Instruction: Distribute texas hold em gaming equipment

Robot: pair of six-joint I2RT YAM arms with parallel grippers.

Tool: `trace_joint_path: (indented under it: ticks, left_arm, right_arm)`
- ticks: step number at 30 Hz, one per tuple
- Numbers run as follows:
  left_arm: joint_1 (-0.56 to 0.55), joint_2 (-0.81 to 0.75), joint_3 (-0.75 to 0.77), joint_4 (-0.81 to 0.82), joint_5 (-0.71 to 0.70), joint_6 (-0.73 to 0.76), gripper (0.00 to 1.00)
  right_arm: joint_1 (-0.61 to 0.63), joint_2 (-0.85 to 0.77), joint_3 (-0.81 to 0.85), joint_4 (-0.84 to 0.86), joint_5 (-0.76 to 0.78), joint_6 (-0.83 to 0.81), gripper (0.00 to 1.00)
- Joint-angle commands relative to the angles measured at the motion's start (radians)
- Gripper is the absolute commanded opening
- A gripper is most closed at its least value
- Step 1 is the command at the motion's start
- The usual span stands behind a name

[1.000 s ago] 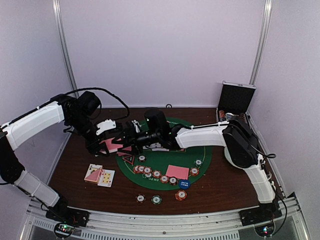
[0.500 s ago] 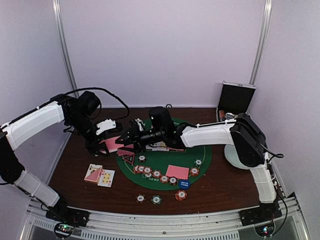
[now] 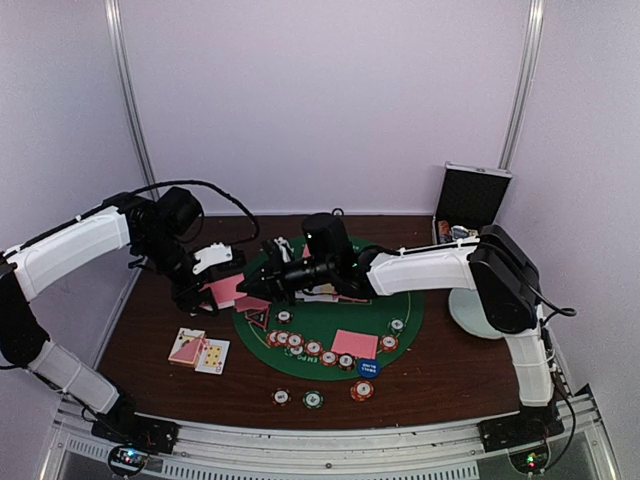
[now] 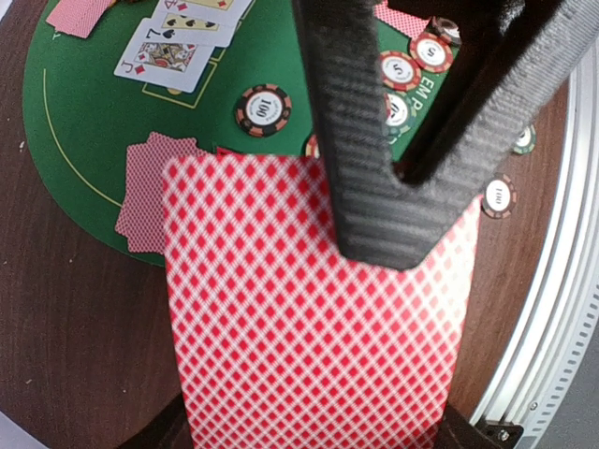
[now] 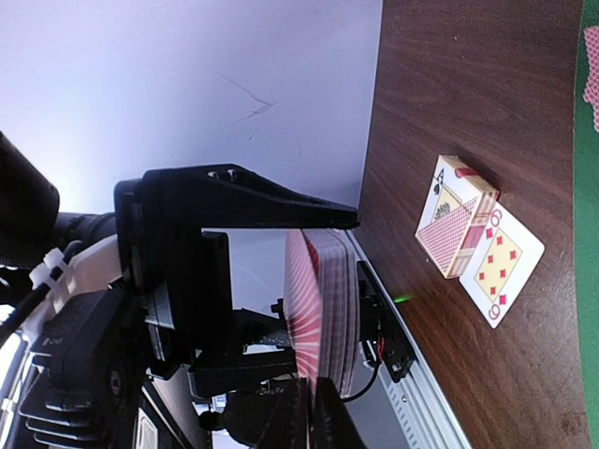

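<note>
My left gripper [image 3: 207, 285] is shut on a deck of red-backed playing cards [image 4: 309, 318], held above the brown table at the left edge of the green mat [image 3: 400, 318]. My right gripper [image 5: 329, 421] reaches across to the deck [image 5: 339, 309] and is shut on the near edge of its top card; its black fingers [image 4: 370, 140] lie over the deck's back. A row of striped poker chips [image 3: 310, 347], the blue dealer disc [image 3: 367, 367] and face-down cards [image 3: 354, 343] lie on the mat. Three face-up cards [image 4: 182, 42] lie further up the mat.
Dealt cards [image 3: 198, 350] lie on the table left of the mat, a six of diamonds [image 5: 501, 262] among them. Three chips [image 3: 313, 399] sit near the front edge. The open black case [image 3: 472, 200] stands at the back right, with a pale plate [image 3: 470, 318] behind the right arm.
My right gripper has moved slightly up and to the right and shut on the top card. The left gripper still holds the deck and has hardly moved.
</note>
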Motion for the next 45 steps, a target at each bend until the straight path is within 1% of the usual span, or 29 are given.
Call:
trace_joint_path:
  ticks: [1, 4, 12, 15, 20, 23, 26, 32, 38, 45]
  left_arm:
    - [-0.002, -0.025, -0.012, 0.035, -0.007, 0.018, 0.00]
    - [-0.002, -0.026, -0.012, 0.037, -0.016, 0.019, 0.00]
    - [-0.002, -0.040, -0.034, 0.048, -0.043, 0.025, 0.00]
    - [-0.001, -0.044, -0.046, 0.054, -0.061, 0.030, 0.00]
    - [0.009, -0.045, -0.056, 0.061, -0.065, 0.034, 0.00]
    - [0.021, -0.038, -0.060, 0.066, -0.062, 0.034, 0.00]
    - [0.031, -0.037, -0.062, 0.066, -0.061, 0.035, 0.00]
    - [0.052, -0.054, -0.086, 0.065, -0.059, 0.039, 0.00]
    - [0.089, -0.063, -0.114, 0.072, -0.051, 0.045, 0.00]
    - [0.113, -0.073, -0.139, 0.082, -0.042, 0.048, 0.00]
  right_arm:
    - [0.000, -0.050, -0.008, 0.009, -0.002, -0.005, 0.05]
    - [-0.013, -0.073, -0.035, -0.014, -0.003, -0.023, 0.00]
    - [-0.081, -0.173, -0.179, 0.001, -0.013, -0.037, 0.00]
    - [-0.124, -0.227, -0.242, -0.019, -0.017, -0.065, 0.00]
    - [-0.247, -0.305, -0.342, -0.113, -0.014, -0.155, 0.00]
    - [-0.319, -0.324, -0.347, -0.273, 0.010, -0.281, 0.00]
    - [-0.377, -0.309, -0.315, -0.451, 0.057, -0.422, 0.00]
    - [-0.442, -0.227, -0.253, -0.605, 0.137, -0.580, 0.00]
    - [-0.451, -0.141, -0.221, -0.673, 0.180, -0.643, 0.00]
    - [-0.451, -0.130, -0.281, -0.673, 0.227, -0.660, 0.00]
